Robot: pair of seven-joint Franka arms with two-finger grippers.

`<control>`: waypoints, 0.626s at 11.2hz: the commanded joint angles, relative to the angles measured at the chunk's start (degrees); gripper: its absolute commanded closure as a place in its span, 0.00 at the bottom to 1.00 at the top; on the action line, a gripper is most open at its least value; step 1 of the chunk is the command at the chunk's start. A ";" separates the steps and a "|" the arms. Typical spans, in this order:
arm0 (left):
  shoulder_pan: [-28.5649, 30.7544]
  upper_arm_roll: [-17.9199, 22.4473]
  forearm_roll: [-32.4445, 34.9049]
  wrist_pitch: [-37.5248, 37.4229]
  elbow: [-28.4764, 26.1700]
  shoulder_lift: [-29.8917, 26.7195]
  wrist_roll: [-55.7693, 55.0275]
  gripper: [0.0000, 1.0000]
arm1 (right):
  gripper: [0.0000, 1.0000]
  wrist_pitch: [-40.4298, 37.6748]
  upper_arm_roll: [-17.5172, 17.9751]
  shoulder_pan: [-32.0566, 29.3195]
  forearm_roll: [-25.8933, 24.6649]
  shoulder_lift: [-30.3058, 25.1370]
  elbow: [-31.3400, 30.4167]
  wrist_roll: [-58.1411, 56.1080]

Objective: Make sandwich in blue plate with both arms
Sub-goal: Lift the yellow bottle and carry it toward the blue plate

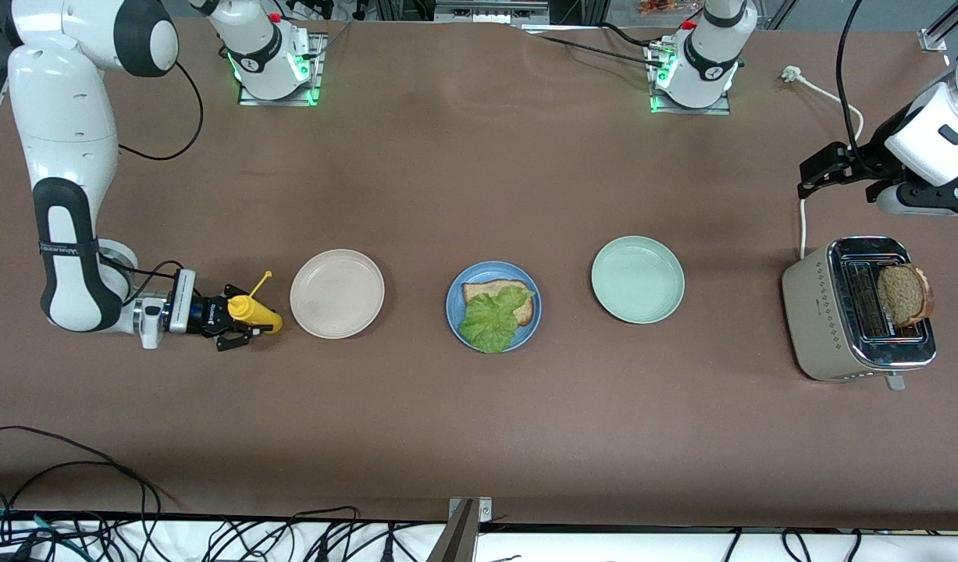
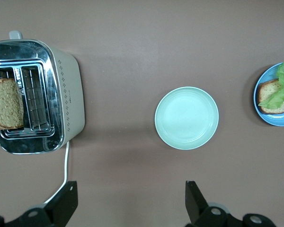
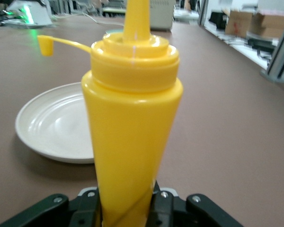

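The blue plate (image 1: 456,314) sits on the brown surface (image 1: 479,179) midway between the two arms' ends, in a row with two other plates. On it lies one slice of bread (image 1: 490,291) with a crinkly lettuce leaf (image 1: 490,318) draped over it — the leaf reaches the plate's rim on the side nearer the front camera. No second slice covers the leaf.

Toward the right arm's end from the blue plate stands a beige plate (image 1: 337,293), with a clear gap of surface between the two rims. Just beside the beige plate, still farther toward that end, a yellow squeeze bottle (image 1: 254,310) stands with its tethered cap hanging loose. The right pincer (image 1: 240,321) is down at the surface with its fingers closed in around the bottle's lower body.

Toward the left arm's end from the blue plate is a pale green plate (image 1: 637,279), again with open surface between them. Farther on that way stands a toaster (image 1: 830,312) near the surface's edge, a second bread slice (image 1: 903,294) sticking up out of its slot. The left pincer (image 1: 818,172) waits in the air near the toaster, its fingers (image 2: 64,203) spread wide and holding nothing.

The wide stretch of surface between the blue plate and the arms' bases is bare.
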 commanded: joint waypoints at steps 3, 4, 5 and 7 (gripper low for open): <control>-0.12 0.22 -0.76 0.24 0.15 -0.25 1.15 0.00 | 1.00 11.56 0.05 5.12 -11.37 -6.38 0.58 23.60; -0.12 0.22 -0.68 0.24 0.15 -0.25 1.15 0.00 | 1.00 13.15 0.05 6.35 -14.00 -7.43 0.93 27.47; -0.12 0.22 -0.76 0.24 0.15 -0.25 1.15 0.00 | 1.00 15.34 0.05 8.01 -16.81 -8.75 0.94 31.77; -0.12 0.22 -0.68 0.24 0.15 -0.25 1.15 0.00 | 1.00 18.16 0.05 11.44 -21.82 -10.77 1.02 41.70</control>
